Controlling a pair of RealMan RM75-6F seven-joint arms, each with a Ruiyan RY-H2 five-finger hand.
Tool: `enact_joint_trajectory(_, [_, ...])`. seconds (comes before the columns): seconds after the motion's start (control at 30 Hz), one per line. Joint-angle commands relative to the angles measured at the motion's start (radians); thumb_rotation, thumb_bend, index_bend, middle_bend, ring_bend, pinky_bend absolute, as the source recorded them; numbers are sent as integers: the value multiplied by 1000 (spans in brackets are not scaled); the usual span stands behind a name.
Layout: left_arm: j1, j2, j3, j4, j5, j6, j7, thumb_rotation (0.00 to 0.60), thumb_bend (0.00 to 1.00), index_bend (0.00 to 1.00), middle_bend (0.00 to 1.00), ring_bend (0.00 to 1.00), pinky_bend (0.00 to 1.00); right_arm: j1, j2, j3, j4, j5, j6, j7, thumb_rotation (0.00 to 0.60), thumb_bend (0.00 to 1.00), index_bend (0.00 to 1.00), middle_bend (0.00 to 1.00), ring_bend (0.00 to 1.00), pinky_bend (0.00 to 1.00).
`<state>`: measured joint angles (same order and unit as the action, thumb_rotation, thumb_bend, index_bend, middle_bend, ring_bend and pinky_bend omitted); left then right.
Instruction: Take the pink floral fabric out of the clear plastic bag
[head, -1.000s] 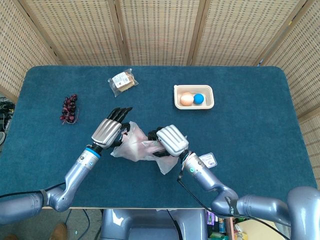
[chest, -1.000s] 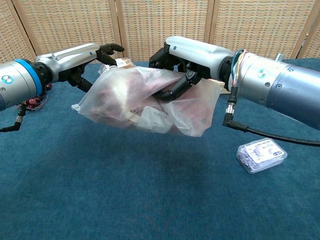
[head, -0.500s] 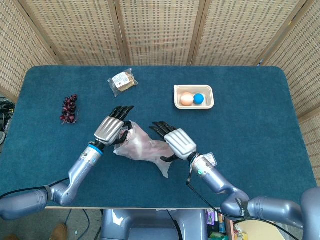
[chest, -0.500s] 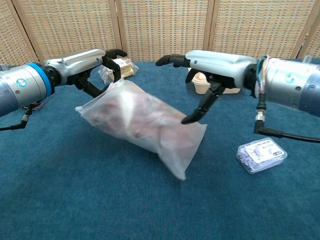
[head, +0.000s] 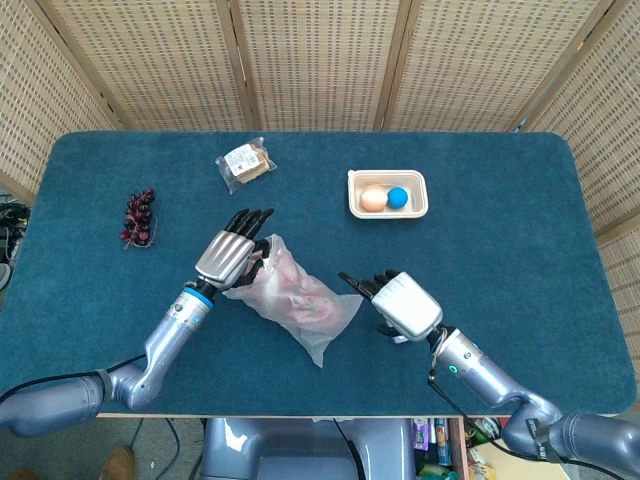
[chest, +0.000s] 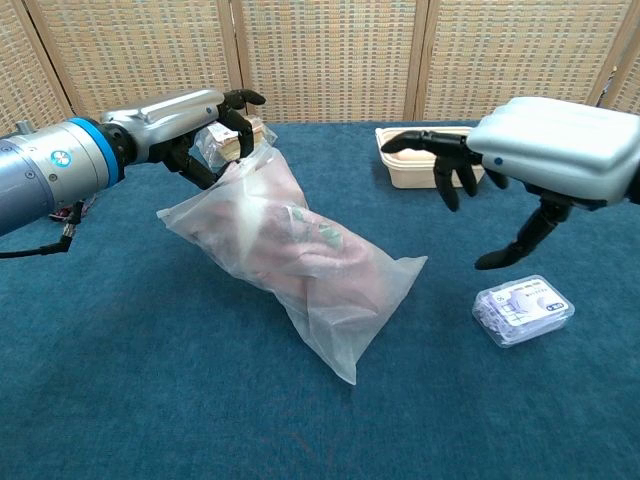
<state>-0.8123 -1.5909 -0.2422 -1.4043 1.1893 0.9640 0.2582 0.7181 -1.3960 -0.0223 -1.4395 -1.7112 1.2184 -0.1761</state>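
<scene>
The clear plastic bag (head: 295, 301) (chest: 310, 265) hangs slanted over the blue table, its lower corner close to the cloth. Inside it shows the pink floral fabric (head: 303, 292) (chest: 295, 245). My left hand (head: 229, 260) (chest: 195, 125) grips the bag's upper end and holds it up. My right hand (head: 400, 303) (chest: 540, 160) is off to the right of the bag, apart from it, fingers spread and holding nothing.
A small clear packet (chest: 523, 310) lies under my right hand. A beige tray (head: 388, 194) with an orange ball and a blue ball sits at the back. A wrapped snack (head: 246, 163) and dark grapes (head: 138, 217) lie to the left.
My right hand let go of the bag and pulled away to the right. The bag swung down and now hangs from my left hand alone.
</scene>
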Motion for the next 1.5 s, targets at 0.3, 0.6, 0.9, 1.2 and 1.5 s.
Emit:
enact_joint_trajectory(0.3, [-14, 13, -8, -53, -58, 4, 72, 600, 552, 687, 0, 0, 0, 80, -88, -128, 221, -407, 92, -39, 600, 0, 119, 823, 828, 993])
enact_joint_trajectory(0.6, [-18, 29, -4, -93, -79, 11, 93, 600, 552, 688, 0, 0, 0, 179, -166, -48, 157, -352, -155, -180, 600, 48, 128, 872, 891, 1000])
enact_joint_trajectory(0.9, [-19, 37, 3, -97, -85, 11, 86, 600, 552, 688, 0, 0, 0, 178, -188, -14, 108, -254, -276, -292, 600, 281, 128, 871, 891, 1000])
enact_joint_trajectory(1.2, [-18, 38, 5, -90, -84, 11, 60, 600, 552, 689, 0, 0, 0, 185, -245, 17, 134, -180, -345, -362, 600, 300, 128, 872, 891, 1000])
enact_joint_trajectory(1.5, [-17, 39, 12, -79, -73, 10, 35, 600, 552, 691, 0, 0, 0, 182, -286, 41, 151, -111, -381, -427, 600, 387, 128, 880, 893, 1000])
